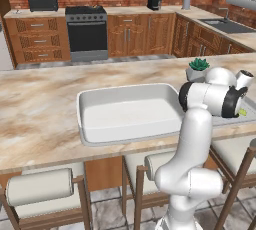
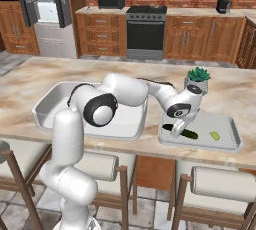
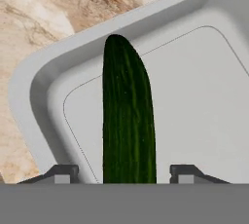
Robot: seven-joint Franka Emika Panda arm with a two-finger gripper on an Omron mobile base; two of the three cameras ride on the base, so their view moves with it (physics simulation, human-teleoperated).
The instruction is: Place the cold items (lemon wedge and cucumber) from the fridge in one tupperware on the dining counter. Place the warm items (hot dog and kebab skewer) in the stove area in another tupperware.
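Note:
A dark green cucumber (image 3: pixel 127 116) lies on the floor of a shallow white tupperware (image 3: pixel 194 96) on the dining counter (image 2: pixel 235 89). My gripper (image 3: pixel 124 174) hangs just over the cucumber's middle. It is open, with a gap between each fingertip and the skin. In the right base view the gripper (image 2: pixel 177 129) points down into the tupperware (image 2: pixel 222 124), over the cucumber (image 2: pixel 190 134). A pale green lemon wedge (image 2: pixel 214 135) lies to its right in the same tupperware. The hot dog and kebab skewer are out of view.
A larger white tupperware (image 1: pixel 130 111) stands just left of my arm. A small potted plant (image 2: pixel 198 78) sits behind the cucumber's tupperware. Padded stools (image 1: pixel 42 186) line the counter's near edge. The black stove (image 2: pixel 146 29) and the fridge (image 2: pixel 47 9), its door open, stand along the far wall.

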